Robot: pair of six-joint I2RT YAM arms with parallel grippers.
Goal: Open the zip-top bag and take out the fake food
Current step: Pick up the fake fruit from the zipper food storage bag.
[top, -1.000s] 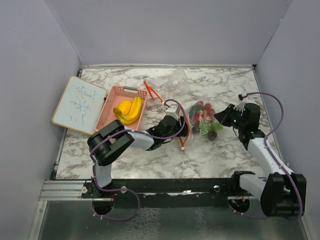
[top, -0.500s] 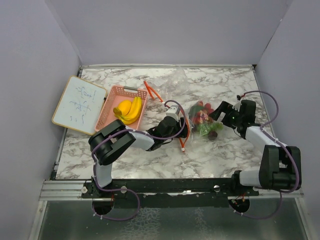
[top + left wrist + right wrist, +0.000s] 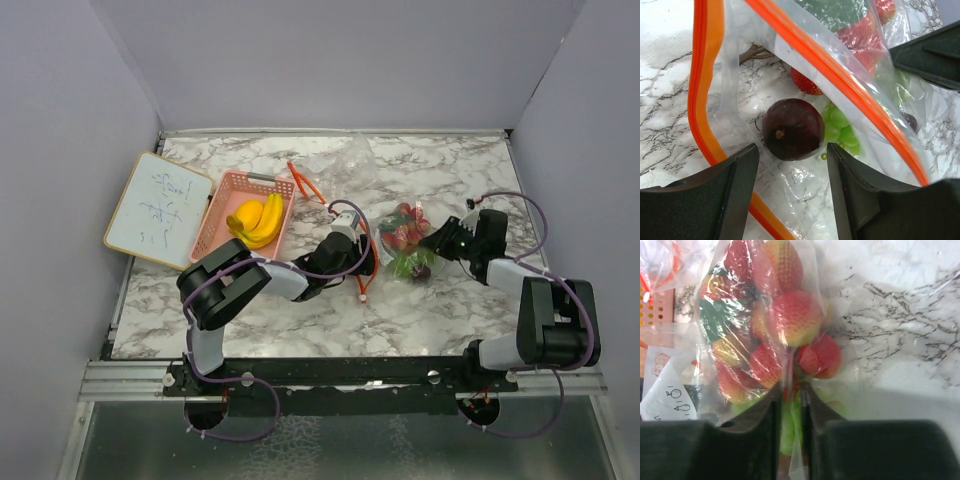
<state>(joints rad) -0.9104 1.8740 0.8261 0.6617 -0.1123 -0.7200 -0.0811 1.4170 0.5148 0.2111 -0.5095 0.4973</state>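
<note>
bag is lying mid-table, between the two grippers, mouth toward the left arm. fake food is being held inside it: strawberries, grapes and a dark plum. bananas are already sitting in the pink basket.

right gripper is being kept nearly together, and a fold of bag film is being pinched between its jaws at the closed end. left gripper is being held with jaws apart at the mouth, either side of the plum; nothing is seen clamped in it.

handling, judged: the bag is thin, soft and slippery, so it is likely being crumpled rather than pushed. it is best taken at the orange zip track, the stiffest part, or by a pinched fold. the fruits look light, hard and glossy, so they are likely to be rolled or squirted out of a tight pinch. the plum is best taken across its middle. nothing here looks fragile.

writing: scribbles are seen on the whiteboard but cannot be read. a white tag with handwritten marks is also unreadable. no brand is being shown.
</note>
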